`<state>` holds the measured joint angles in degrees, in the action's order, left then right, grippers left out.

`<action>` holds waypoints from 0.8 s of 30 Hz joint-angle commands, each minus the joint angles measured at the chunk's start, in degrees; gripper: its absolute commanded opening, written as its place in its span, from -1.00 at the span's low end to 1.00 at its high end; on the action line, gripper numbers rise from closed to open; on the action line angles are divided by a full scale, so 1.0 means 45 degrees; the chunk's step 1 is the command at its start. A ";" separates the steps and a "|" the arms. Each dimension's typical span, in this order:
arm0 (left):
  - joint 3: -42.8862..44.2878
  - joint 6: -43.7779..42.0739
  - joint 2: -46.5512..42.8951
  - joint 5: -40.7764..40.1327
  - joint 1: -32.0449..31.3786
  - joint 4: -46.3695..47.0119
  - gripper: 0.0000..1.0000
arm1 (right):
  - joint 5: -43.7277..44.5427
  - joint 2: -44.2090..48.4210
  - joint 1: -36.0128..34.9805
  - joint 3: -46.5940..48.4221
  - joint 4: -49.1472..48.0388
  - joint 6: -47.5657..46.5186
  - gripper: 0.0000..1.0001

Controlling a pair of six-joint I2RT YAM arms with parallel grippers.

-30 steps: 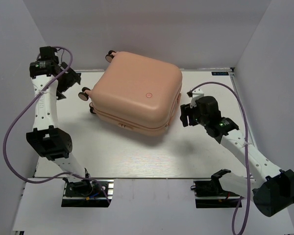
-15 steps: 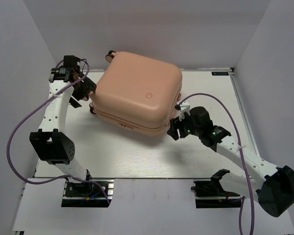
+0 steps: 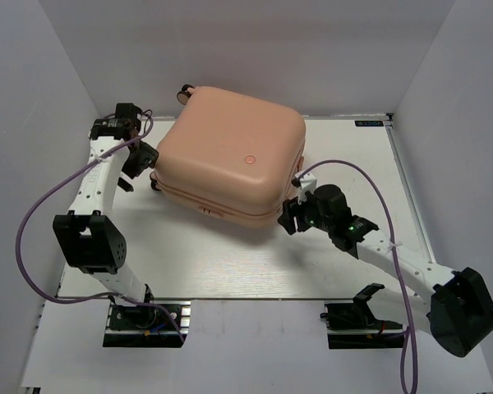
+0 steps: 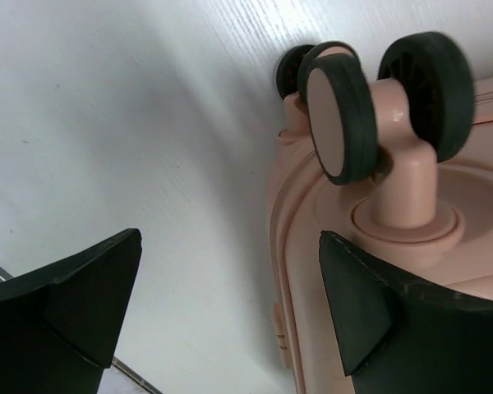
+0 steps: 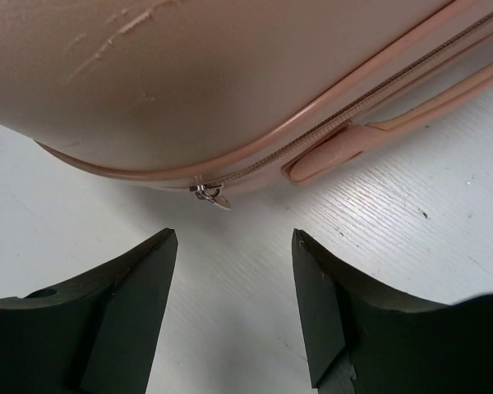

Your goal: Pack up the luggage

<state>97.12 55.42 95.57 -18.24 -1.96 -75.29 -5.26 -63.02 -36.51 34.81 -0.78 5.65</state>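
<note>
suitcase [image 3: 230, 156] lying zipped near worktop [image 3: 214, 263] far edge | right end effector [image 5: 234, 238] hovering released at zipper pull [image 5: 211, 195] | left end effector [image 4: 230, 242] released by wheels [image 4: 341, 123] | risk: small pull slipping free, suitcase sliding

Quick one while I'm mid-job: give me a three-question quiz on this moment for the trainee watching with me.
1. True or false: the pale pink hard-shell suitcase lies opened flat on the white table.
2. In the right wrist view, what small part sits just ahead of the open right gripper? A) a padlock B) the metal zipper pull C) a folded shirt
3. Fill in: the open left gripper faces the suitcase's black-tyred ____.

Key
1. False: it is closed, with its zip line shut along the visible edge.
2. B
3. wheels
</note>
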 commanded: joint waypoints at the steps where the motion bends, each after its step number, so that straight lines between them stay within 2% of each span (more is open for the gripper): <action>1: 0.0738 0.0790 -0.0359 0.0790 -0.0151 0.1728 1.00 | 0.0367 0.0742 -0.0031 -0.0117 -0.0512 0.0014 0.28; 6: 0.1251 0.0712 -0.0514 0.0987 -0.0132 0.1632 1.00 | 0.0562 0.1056 0.0008 -0.0099 0.0114 -0.0338 0.28; 11: -0.0428 0.0985 -0.1609 0.0673 -0.0015 0.3153 1.00 | 0.0777 0.1251 0.0028 -0.0196 0.0681 -0.0571 0.28; 21: 0.1618 0.1473 0.1612 0.0168 -0.0288 0.2610 0.97 | 0.0641 0.0588 0.0009 0.0077 0.0426 -0.0982 0.34; 24: 0.1524 0.1766 0.2160 0.0108 -0.0307 0.2259 0.78 | 0.0544 0.0451 0.0028 0.0077 -0.0078 -0.1002 0.34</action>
<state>103.53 60.55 104.29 -17.56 -2.63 -61.41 -2.94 -60.60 -36.47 33.93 2.44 2.35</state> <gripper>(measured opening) 0.906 0.668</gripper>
